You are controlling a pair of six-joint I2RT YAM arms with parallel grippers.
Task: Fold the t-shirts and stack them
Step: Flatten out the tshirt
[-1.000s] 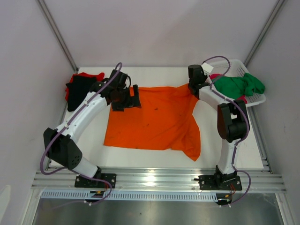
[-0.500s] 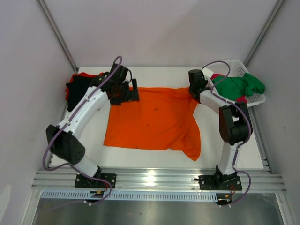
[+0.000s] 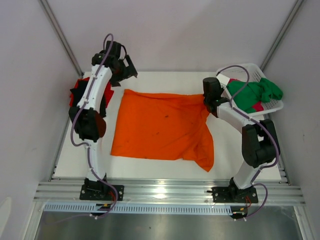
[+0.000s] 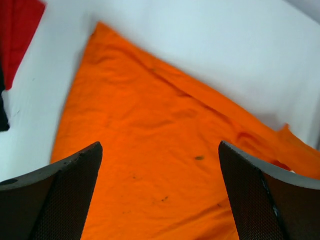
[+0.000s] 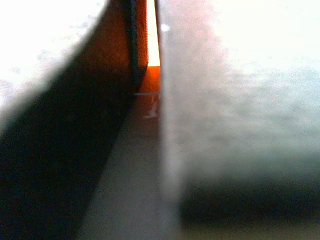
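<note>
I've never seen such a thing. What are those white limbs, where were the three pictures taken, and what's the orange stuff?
Two robot arms bolted to a table. The wide picture looks down from above; the others come from a camera on each wrist. An orange t-shirt lies spread out. The right arm pinches the shirt's far right corner in shut jaws; the left arm hangs with jaws open, empty. A black t-shirt and a red t-shirt lie at left; a white basket holds a green t-shirt.

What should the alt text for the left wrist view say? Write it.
An orange shirt lies spread on a white table, seen between the open left gripper's two black fingers. A red shirt shows at the top left corner.
</note>
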